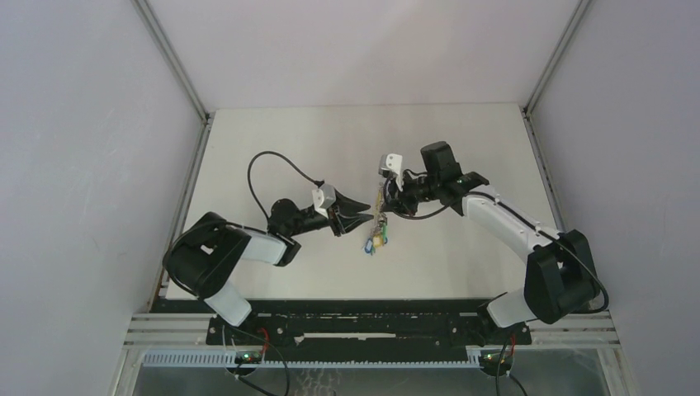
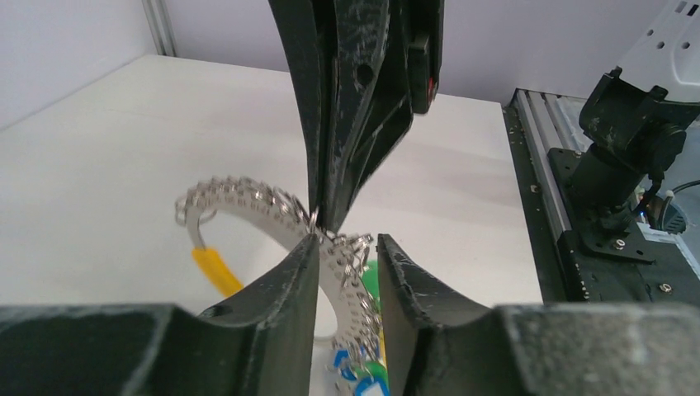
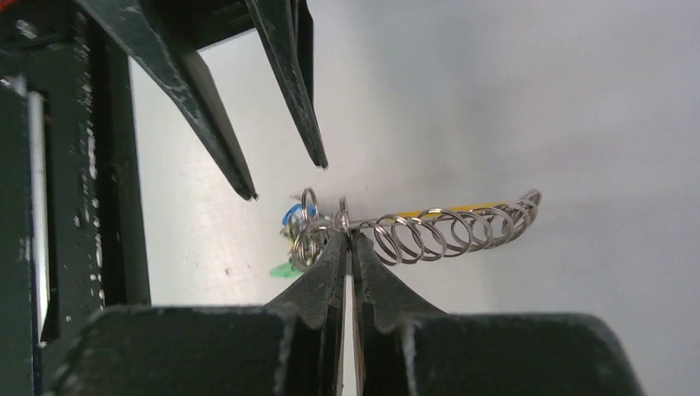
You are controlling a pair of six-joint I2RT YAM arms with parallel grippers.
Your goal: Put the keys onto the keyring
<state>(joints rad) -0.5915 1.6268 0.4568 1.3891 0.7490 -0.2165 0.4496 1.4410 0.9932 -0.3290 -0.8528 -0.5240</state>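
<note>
Okay, left arm (image 1: 239, 247) is reaching in from the left. The left gripper (image 2: 347, 247) is standing with its jaws spread, gripping nothing. Its own camera is showing the keyring (image 2: 239, 198) coil passing through the gap, contact unclear. Keyring is hanging in the air over the white table (image 1: 289, 140), right between the two grippers. Its yellow band (image 2: 213, 268) is curving off one side, with the blue and green tags (image 1: 376, 242) dangling in a bunch beneath. Right gripper (image 3: 347, 235) is pressing its jaws together on the silvery coil near the tag end, pinching it. Right arm (image 1: 503, 219) is stretching in from the right.
</note>
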